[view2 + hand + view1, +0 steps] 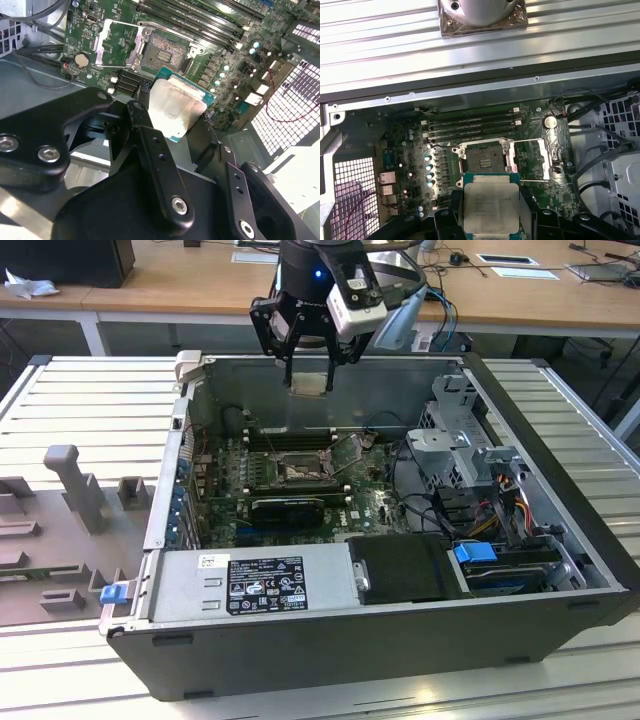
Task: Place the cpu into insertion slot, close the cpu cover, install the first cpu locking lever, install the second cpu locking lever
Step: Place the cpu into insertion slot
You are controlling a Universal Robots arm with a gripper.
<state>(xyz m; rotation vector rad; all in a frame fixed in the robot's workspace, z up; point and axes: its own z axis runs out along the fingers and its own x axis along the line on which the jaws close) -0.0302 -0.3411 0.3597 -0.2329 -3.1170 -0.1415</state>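
My gripper (309, 378) hangs over the inside of the open computer case (560, 570), shut on the cpu (308, 383). In both wrist views the cpu (175, 107) (490, 206) sits flat between the black fingers (142, 122), its pale metal face showing, with the gripper (490, 222) closed on its edges. Below it on the green board lies the insertion slot (482, 161) (162, 47) (300, 472), uncovered and with its contact field bare. The cpu cover (532, 160) (117, 45) is swung open beside the slot.
Long memory slots (470, 125) run along the far side of the slot. A power supply (250, 585) fills the case's near side, and a drive cage (455, 440) with cables (520, 495) stands at the exterior view's right. Grey fixtures (70, 490) sit on the slatted table.
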